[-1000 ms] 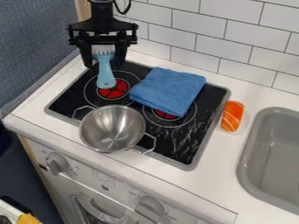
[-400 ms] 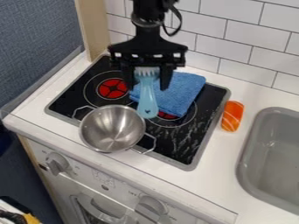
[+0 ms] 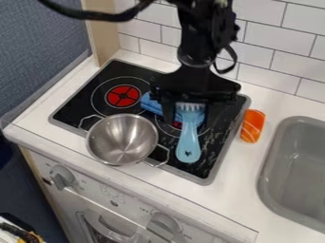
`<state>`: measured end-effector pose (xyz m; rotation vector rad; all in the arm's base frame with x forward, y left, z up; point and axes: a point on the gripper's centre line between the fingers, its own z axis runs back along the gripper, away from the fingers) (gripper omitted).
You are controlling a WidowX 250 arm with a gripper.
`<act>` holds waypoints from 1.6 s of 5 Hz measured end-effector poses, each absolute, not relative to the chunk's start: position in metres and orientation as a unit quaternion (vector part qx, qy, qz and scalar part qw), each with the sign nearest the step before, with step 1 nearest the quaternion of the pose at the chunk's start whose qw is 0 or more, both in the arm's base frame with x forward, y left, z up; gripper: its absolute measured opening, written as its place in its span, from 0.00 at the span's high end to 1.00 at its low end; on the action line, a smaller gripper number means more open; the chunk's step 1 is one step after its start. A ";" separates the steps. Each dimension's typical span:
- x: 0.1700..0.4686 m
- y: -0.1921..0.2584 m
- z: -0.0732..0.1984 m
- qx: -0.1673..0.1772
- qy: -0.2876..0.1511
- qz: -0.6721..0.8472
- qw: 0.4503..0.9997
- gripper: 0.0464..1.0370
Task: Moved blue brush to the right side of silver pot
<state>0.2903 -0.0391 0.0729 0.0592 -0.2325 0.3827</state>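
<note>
Blue brush pinched by bristle end between jaws, handle hanging over stove near its front right corner, right of pot; grip likely keeps handle low for setting down. Pot sits by stove's front edge.

You had the brush held by its head, a little right of and below the frame's center. It was light blue, with pale bristles at the top and a broad, rounded handle end, marked by a small dark spot, pointing down the frame. To its left, you had the pot upright and open: round, shiny and silver, with one wire handle at its upper left and another at its lower right, near the brush.
</note>
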 end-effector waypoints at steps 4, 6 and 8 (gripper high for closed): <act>0.289 -0.074 0.028 0.018 -0.097 0.111 0.989 0.27; 0.293 -0.072 0.016 0.027 -0.087 0.106 0.990 0.27; 0.293 -0.065 0.019 0.046 -0.075 0.121 0.989 0.03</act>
